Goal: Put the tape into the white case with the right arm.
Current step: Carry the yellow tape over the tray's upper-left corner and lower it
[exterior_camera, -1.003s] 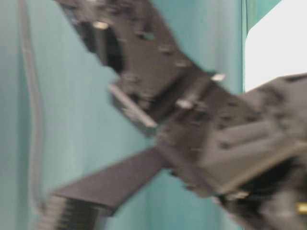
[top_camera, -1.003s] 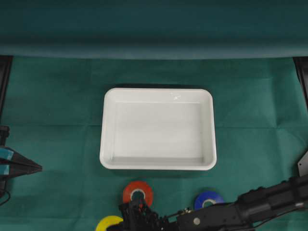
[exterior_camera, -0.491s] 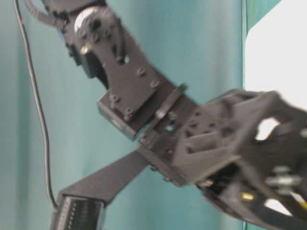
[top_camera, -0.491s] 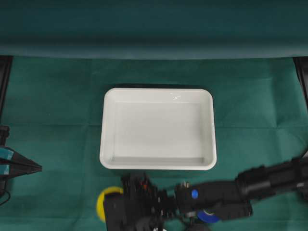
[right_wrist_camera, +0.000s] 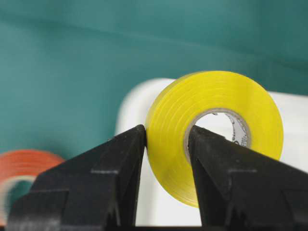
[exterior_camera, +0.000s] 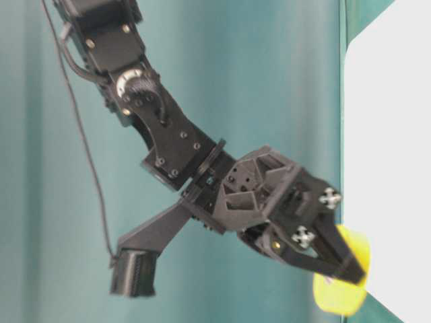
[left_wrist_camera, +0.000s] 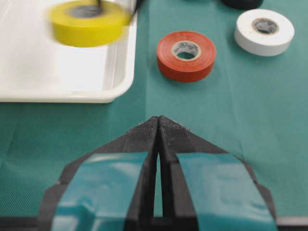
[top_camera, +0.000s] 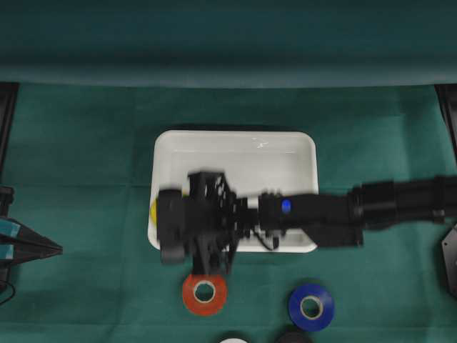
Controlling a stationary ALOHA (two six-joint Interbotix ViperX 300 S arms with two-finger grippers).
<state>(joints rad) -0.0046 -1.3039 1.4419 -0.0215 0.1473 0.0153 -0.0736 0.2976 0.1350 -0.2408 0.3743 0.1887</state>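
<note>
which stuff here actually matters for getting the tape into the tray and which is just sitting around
In the job:
- yellow tape roll, pinched in the right gripper
- white case, under the roll
- red tape roll, blue tape roll and white tape roll, likely waiting on the cloth

Lying about:
- left gripper, shut and idle
- green cloth

A table covered in dark green cloth [top_camera: 86, 157] carried everything. The white case [top_camera: 235, 146] lay flat on the cloth near the middle. In front of its near rim a red tape roll [top_camera: 204, 293] lay flat on the cloth, and a blue tape roll [top_camera: 311, 306] lay to the right of it, well apart. At the near edge of the overhead view a white tape roll [left_wrist_camera: 264, 31] and a black roll [left_wrist_camera: 242, 4] rested side by side.
</note>
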